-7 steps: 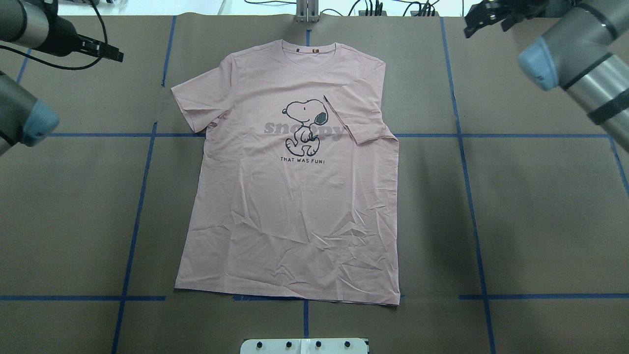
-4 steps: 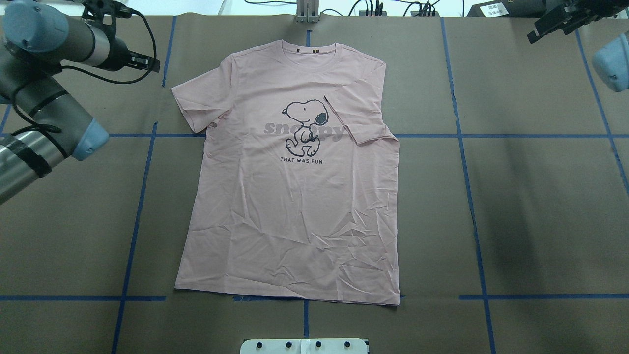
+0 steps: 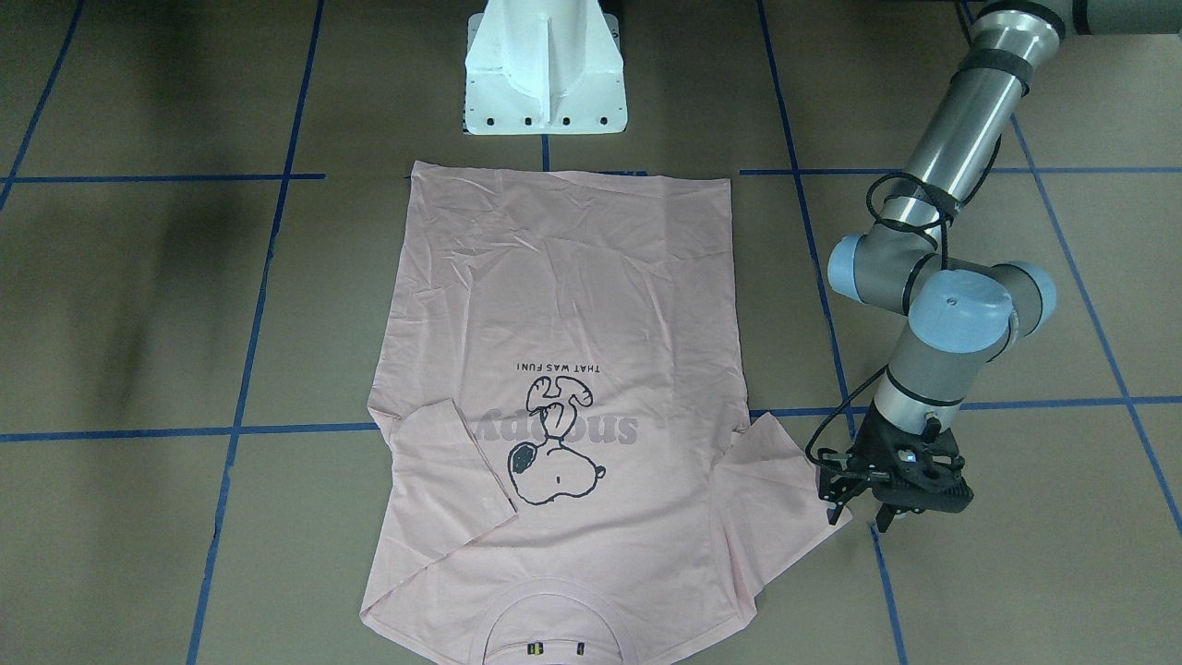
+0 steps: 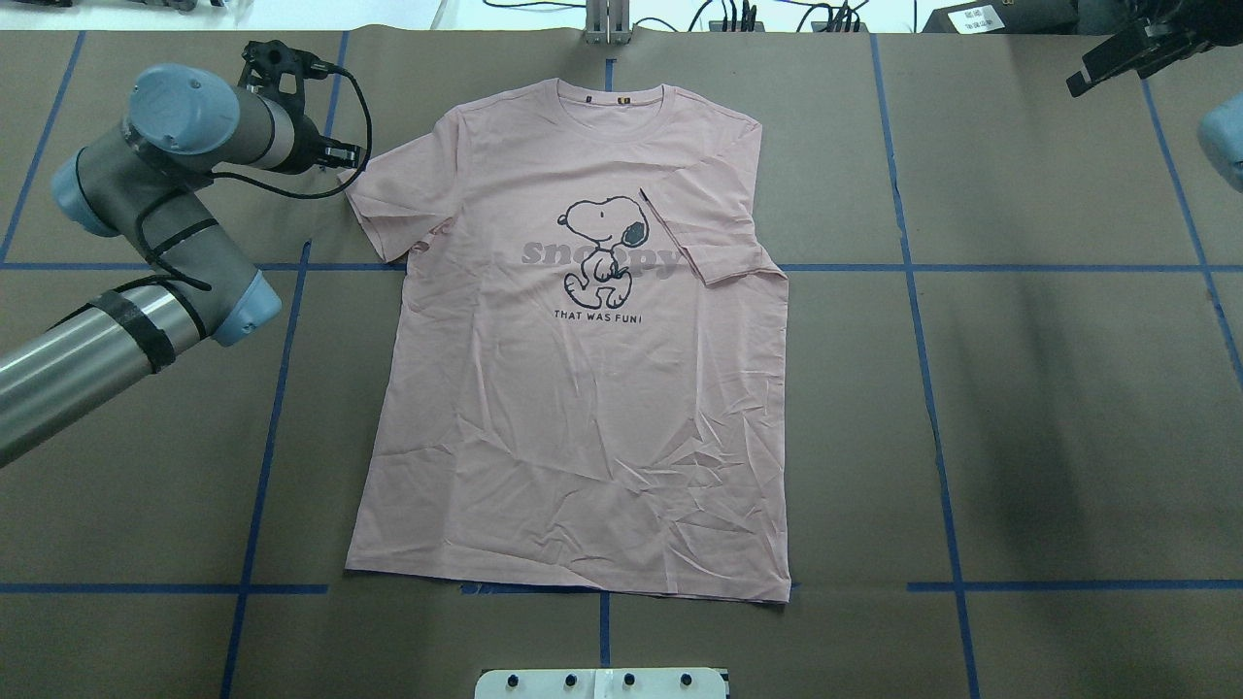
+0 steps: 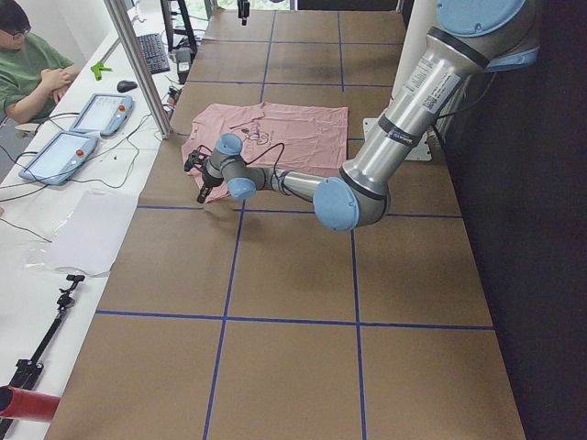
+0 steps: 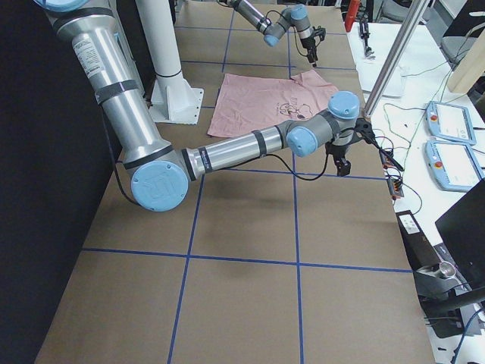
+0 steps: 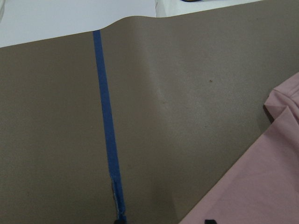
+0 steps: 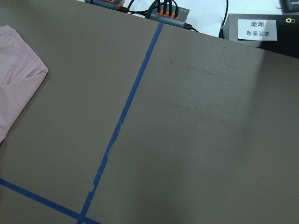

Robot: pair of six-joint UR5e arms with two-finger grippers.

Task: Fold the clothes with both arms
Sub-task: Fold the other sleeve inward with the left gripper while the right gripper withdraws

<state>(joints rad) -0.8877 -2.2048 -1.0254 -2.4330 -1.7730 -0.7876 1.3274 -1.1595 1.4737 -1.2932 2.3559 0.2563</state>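
Left gripper (image 3: 851, 511) points down, jaws apart (right gripper (image 4: 1095, 68) well away).

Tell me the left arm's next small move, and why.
Probably lower the left gripper and pinch the edge of the outspread sleeve. The opposite sleeve already lies folded over the T-shirt; this one is flat, and the gripper, open, sits just beside its hem.

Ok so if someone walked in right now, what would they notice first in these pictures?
A pale pink T-shirt lies flat, print up, in the middle of the brown table, its black Snoopy cartoon on the chest. One sleeve, on the robot's right side, is folded in over the front. The left gripper sits open at the edge of the other sleeve, and the right gripper hangs off at the far right corner.
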